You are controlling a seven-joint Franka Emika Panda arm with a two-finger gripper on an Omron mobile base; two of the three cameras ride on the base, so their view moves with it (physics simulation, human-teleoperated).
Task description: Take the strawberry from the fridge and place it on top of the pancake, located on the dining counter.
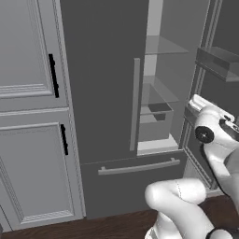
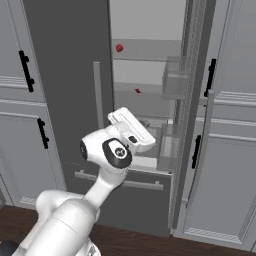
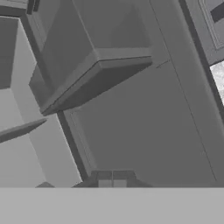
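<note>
The fridge (image 1: 107, 93) has its left door closed and its right door (image 1: 219, 46) swung open, showing pale shelves. In the right base view two small red things lie inside: a roundish one (image 2: 119, 48) on an upper shelf and a tinier one (image 2: 137, 91) on the shelf below. I cannot tell which is the strawberry. My white hand (image 2: 132, 131) hovers in front of the open compartment at lower-shelf height, well below both. In the hand view my gripper (image 3: 112, 178) is shut with nothing in it and faces the door's inner bins (image 3: 100, 74). The pancake and dining counter are out of view.
Light-grey panelled cabinets with black handles flank the fridge on the left (image 1: 28, 140) and on the right (image 2: 225, 150). The bottom drawer (image 1: 137, 166) with its bar handle lies below the doors. A clear bin (image 1: 156, 121) sits on the lowest shelf. Dark wood floor (image 1: 116, 226) runs in front.
</note>
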